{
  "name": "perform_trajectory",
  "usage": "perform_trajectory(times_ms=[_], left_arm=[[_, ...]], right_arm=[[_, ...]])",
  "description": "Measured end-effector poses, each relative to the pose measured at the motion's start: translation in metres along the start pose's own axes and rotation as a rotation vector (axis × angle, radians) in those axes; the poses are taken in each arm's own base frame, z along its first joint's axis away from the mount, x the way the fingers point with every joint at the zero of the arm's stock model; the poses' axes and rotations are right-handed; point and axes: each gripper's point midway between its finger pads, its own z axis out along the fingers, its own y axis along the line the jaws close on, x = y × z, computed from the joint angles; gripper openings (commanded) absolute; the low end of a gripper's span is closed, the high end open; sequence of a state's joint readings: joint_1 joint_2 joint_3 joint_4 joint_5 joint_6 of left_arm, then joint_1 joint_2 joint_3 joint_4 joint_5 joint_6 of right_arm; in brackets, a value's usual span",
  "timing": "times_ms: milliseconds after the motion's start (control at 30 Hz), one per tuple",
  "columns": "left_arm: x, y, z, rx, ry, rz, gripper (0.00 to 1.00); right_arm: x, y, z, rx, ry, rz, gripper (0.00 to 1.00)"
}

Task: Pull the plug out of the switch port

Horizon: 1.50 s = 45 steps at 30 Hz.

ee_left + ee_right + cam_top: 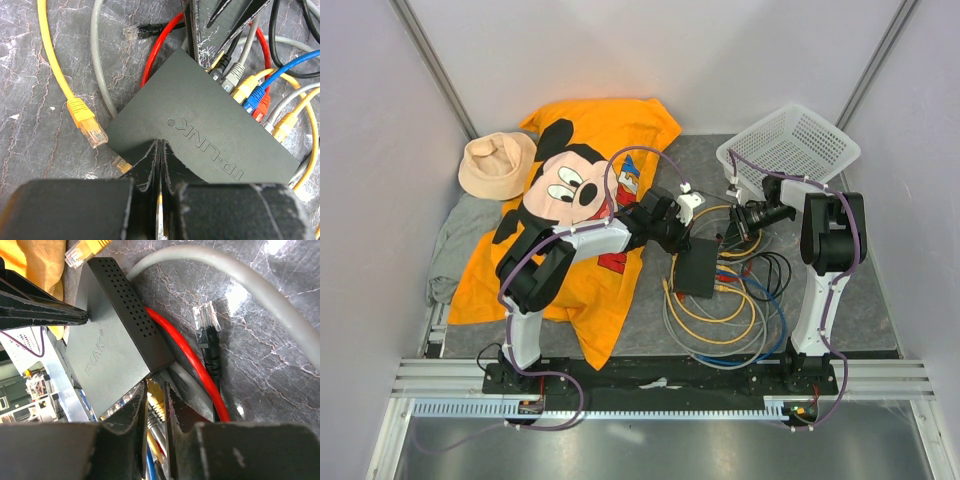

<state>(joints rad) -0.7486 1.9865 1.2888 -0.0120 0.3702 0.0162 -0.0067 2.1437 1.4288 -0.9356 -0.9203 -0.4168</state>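
Slightly right of centre, left gripper (161, 146) is fully closed and empty, tips pressed on the switch (200, 135) on its left side, opposite the ports. Switch lies flat mid-table on the grey mat (650, 335) amid cable loops (715, 315), between both grippers. Right gripper (156, 392) has a narrow gap pinched on a plug (156, 409) at the port row; plug colour unclear. White basket (790, 140) sits far right.

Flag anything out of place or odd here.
An orange Mickey Mouse shirt and a beige hat lie left of the switch, unrelated to cabling. A yellow plug and a black plug lie loose beside it.
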Motion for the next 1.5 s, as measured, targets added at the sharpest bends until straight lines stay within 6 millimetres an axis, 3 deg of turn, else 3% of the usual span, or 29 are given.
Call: perform_trajectory(times_ms=[200, 400, 1500], left_arm=[[0.0000, 0.0000, 0.0000, 0.000, 0.000, 0.000, 0.04], [0.0000, 0.0000, 0.0000, 0.000, 0.000, 0.000, 0.03], [-0.0006, -0.0001, 0.0000, 0.000, -0.001, 0.001, 0.03]], right_arm=[[-0.0002, 0.0000, 0.0001, -0.002, -0.001, -0.011, 0.04], [-0.0004, 0.0003, 0.0000, 0.002, 0.001, -0.031, 0.00], [-0.0017, 0.0029, -0.0012, 0.197, 0.044, -0.249, 0.00]])
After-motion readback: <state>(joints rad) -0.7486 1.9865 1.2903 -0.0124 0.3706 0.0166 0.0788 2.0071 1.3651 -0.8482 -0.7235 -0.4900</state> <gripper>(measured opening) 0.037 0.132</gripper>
